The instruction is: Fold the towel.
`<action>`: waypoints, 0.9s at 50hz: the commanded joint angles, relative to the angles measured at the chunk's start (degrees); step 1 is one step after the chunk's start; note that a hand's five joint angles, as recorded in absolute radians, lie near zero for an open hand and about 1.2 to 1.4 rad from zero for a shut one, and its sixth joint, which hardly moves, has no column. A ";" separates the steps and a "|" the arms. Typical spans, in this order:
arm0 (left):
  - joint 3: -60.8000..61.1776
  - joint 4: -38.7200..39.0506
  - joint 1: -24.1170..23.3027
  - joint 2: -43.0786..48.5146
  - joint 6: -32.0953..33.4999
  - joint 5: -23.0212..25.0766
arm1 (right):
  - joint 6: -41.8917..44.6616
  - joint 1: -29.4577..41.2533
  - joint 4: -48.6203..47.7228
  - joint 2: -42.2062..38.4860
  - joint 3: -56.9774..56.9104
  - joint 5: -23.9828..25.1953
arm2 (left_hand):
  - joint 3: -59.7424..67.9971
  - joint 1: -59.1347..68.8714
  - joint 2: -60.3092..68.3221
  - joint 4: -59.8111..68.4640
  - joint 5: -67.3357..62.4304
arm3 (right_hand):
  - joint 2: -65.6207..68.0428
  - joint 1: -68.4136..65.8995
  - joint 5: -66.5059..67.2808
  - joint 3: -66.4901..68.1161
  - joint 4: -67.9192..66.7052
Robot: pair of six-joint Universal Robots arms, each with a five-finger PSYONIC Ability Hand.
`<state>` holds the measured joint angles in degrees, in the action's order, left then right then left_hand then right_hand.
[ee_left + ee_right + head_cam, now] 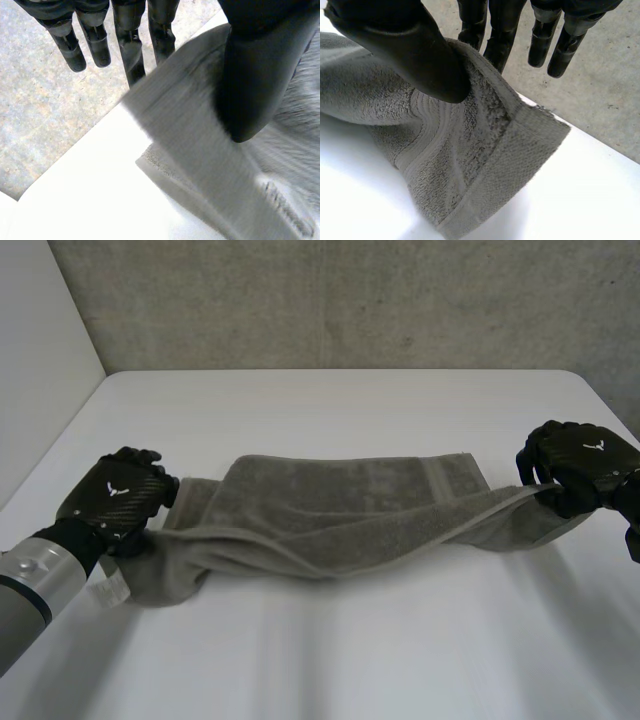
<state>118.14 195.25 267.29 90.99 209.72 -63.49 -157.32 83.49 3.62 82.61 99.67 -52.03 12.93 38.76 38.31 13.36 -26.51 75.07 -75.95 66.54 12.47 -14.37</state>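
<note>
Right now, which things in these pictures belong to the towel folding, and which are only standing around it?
Belong to the job:
- towel
- left hand, pinching one end of the towel
- right hand, pinching the other end

Only around it:
- white table, under the towel
- grey wall, behind the table

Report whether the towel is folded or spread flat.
Mid-fold, neither. The towel hangs stretched between the left robot hand and right robot hand, each pinching an end, its far part lying on the table.
</note>
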 commanded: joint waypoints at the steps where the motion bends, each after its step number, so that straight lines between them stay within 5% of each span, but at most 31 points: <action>1: -0.37 -0.66 0.60 0.24 -0.02 0.03 | 0.00 0.00 -0.01 -0.08 0.00 0.00 | -2.93 -2.31 -1.86 -3.36 0.06 | 4.93 -4.05 3.46 -2.47 4.37; 8: -0.37 -0.66 0.69 0.77 -0.19 0.39 | 0.00 0.09 -0.01 -0.08 0.09 0.00 | -2.93 10.82 11.26 -3.36 -13.06 | 4.93 -4.05 3.46 -2.47 4.37; 12: -0.11 -1.62 0.34 1.21 -0.28 2.49 | 0.00 0.18 -0.01 -0.08 0.18 0.00 | -2.93 41.14 41.58 -3.36 -43.38 | 4.93 -4.05 3.46 -2.47 4.37; 22: -1.77 -8.48 0.86 1.48 -0.28 9.00 | 0.00 -0.08 0.78 -0.09 -0.87 0.26 | -2.93 41.24 41.69 -3.36 -43.49 | 4.93 -4.05 3.46 -2.47 4.37; 30: -4.15 -9.98 6.75 -10.30 -1.69 9.53 | -0.18 -0.96 7.00 5.96 -4.21 0.52 | -2.93 41.24 41.69 -3.36 -43.49 | 4.93 -4.05 3.46 -2.47 4.37; 38: -8.89 -9.71 8.60 -19.26 -13.09 9.79 | 0.00 -2.46 14.05 12.66 -8.00 1.40 | -2.93 41.24 41.69 -3.36 -43.49 | 4.93 -4.05 3.46 -2.47 4.37; 45: -8.63 -9.36 9.03 -18.83 -15.92 9.88 | 7.27 -1.14 19.49 14.51 -6.86 1.85 | -2.93 41.24 41.69 -3.36 -43.49 | 4.93 -4.05 3.46 -2.47 4.37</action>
<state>109.29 185.66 276.22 71.52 196.05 -53.70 -155.44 81.35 19.72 96.91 91.89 -50.08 12.94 73.52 76.44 13.36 -65.67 75.07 -75.95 66.54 12.47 -14.37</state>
